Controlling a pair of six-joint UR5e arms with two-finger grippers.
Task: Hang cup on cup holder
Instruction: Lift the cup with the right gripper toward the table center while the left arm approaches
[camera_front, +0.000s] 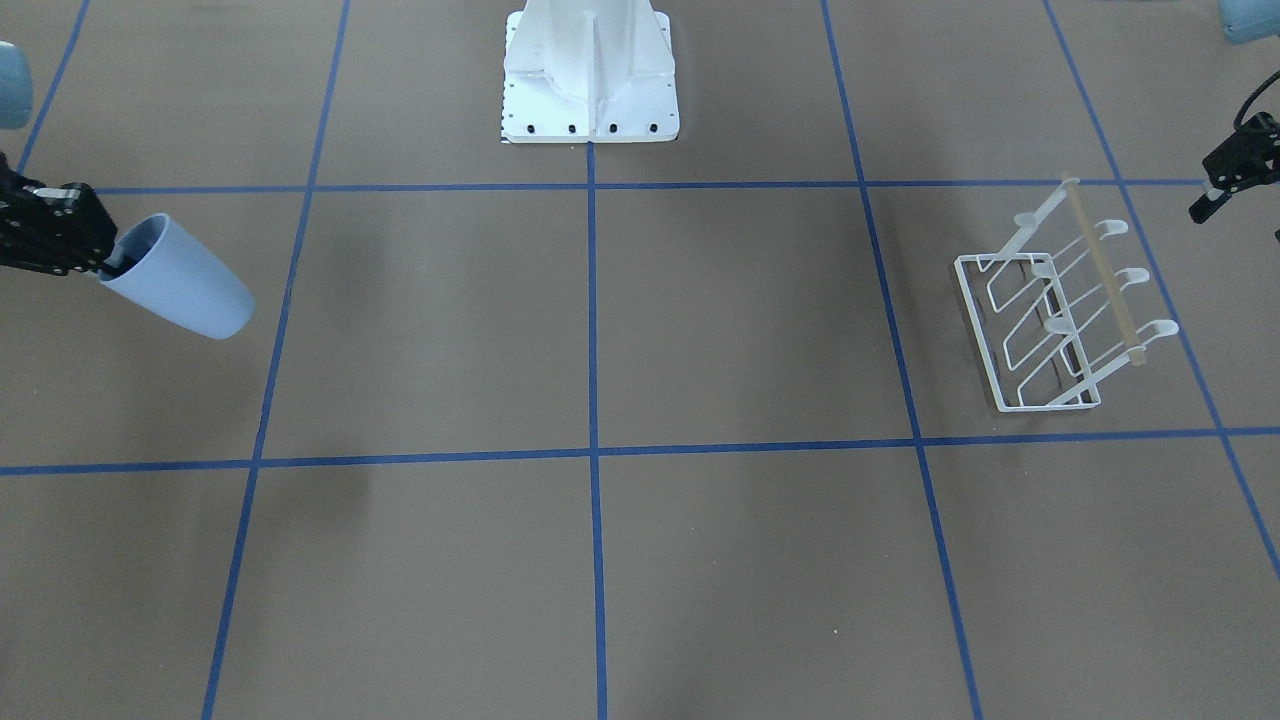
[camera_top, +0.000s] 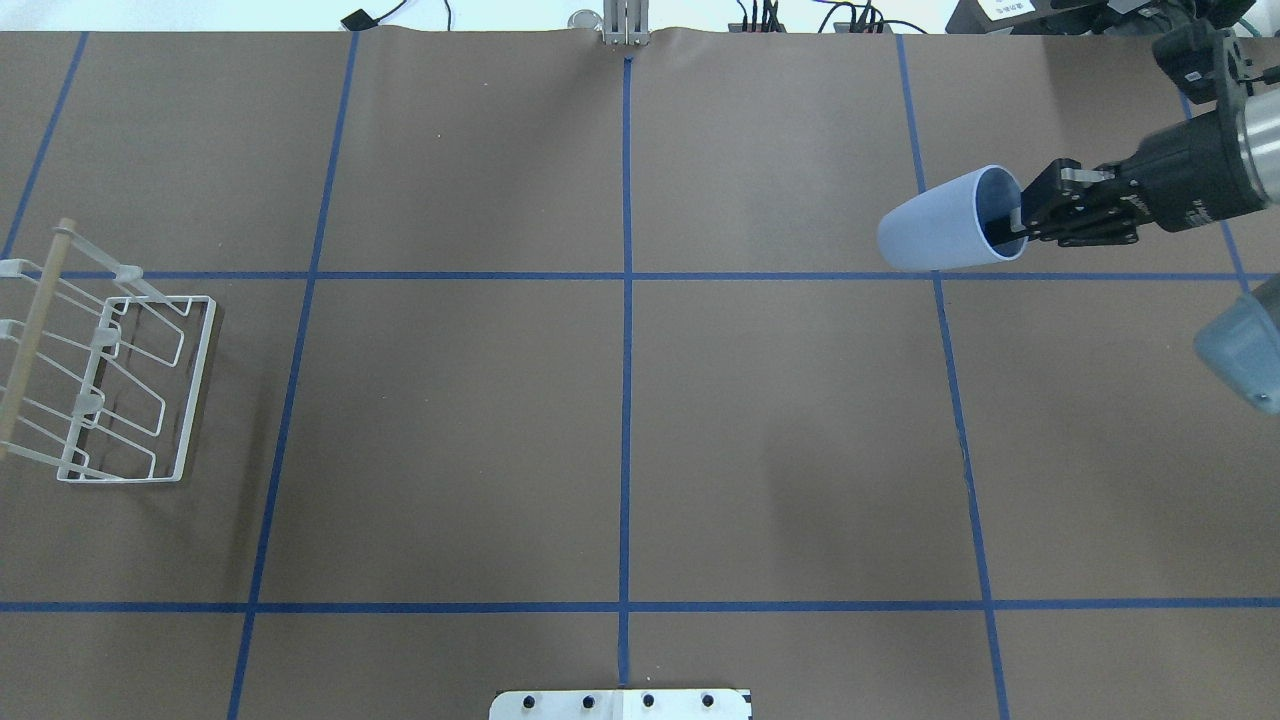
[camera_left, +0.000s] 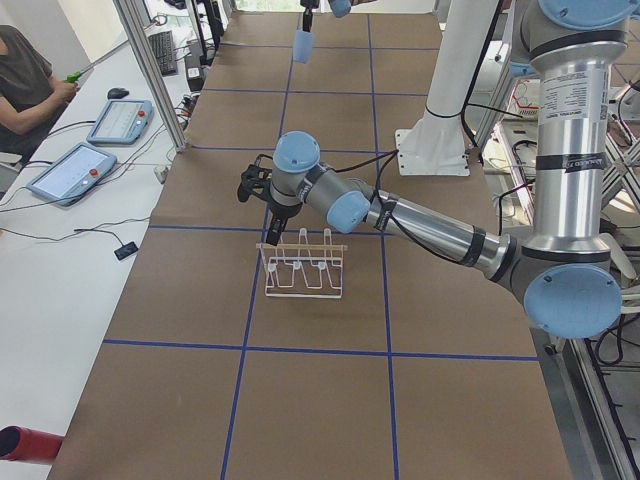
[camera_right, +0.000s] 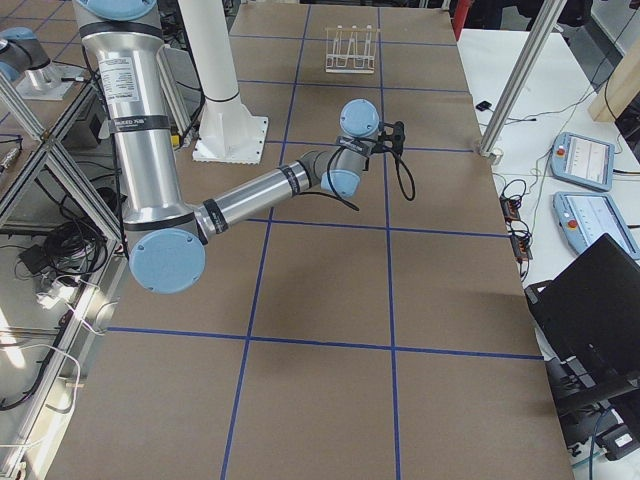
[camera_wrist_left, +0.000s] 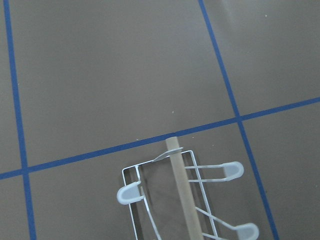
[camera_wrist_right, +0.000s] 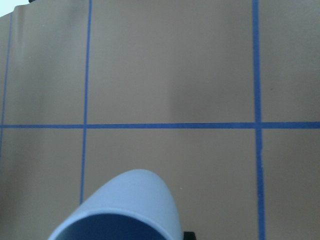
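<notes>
While the right hand (camera_top: 1014, 225) clamps shut on its rim, the cup (camera_top: 938, 238) juts sideways beyond it.

Robotics lab, taped-grid table (camera_top: 450, 450), teach pendants (camera_left: 120, 122), aluminium posts (camera_left: 152, 70)

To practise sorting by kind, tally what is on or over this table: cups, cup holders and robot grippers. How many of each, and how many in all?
Cups: 1, the cup
Cup holders: 1, the cup holder
Grippers: 2, the right gripper clamped on the cup's rim, and the left gripper
Total: 4
</notes>
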